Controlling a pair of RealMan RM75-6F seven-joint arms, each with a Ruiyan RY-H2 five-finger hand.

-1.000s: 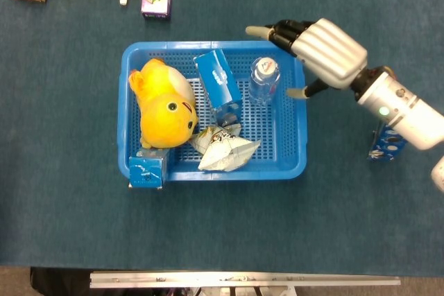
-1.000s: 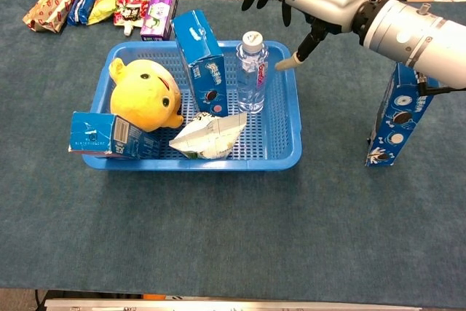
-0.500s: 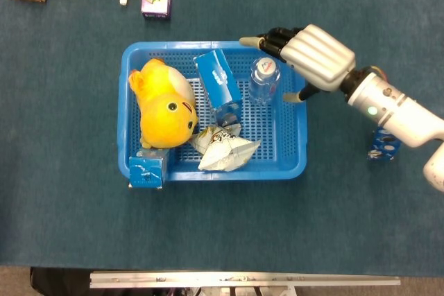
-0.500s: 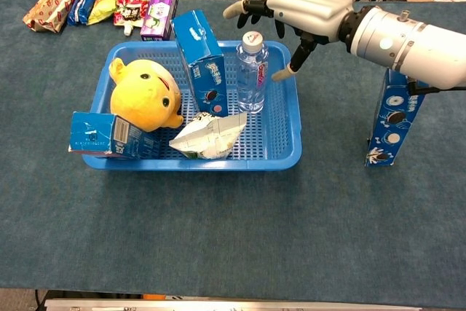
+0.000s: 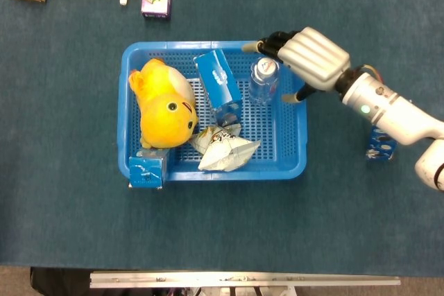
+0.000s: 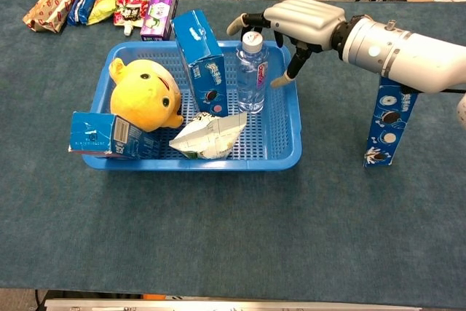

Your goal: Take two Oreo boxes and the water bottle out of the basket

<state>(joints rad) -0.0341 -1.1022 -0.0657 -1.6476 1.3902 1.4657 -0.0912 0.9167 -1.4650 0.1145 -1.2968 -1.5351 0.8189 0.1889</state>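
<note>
Right hand (image 6: 302, 23) open, fingers spread, empty, over the back right corner of the blue perforated plastic basket (image 6: 287, 147). Clear plastic water bottle (image 6: 252, 71) stands upright, long axis vertical, just to the hand's left and slightly below; fingertips curl past its white cap, thumb hangs beside its body, contact unclear. Judgement: a sideways wrap follows. Left hand not in view.

Your basket (image 5: 298, 136) sits mid-table. Inside, the plush toy (image 5: 165, 105) lies at nine o'clock, an Oreo box (image 5: 217, 81) centre, the water bottle (image 5: 264, 80) at two o'clock. Another Oreo box (image 6: 388, 123) stands outside, three o'clock.
</note>
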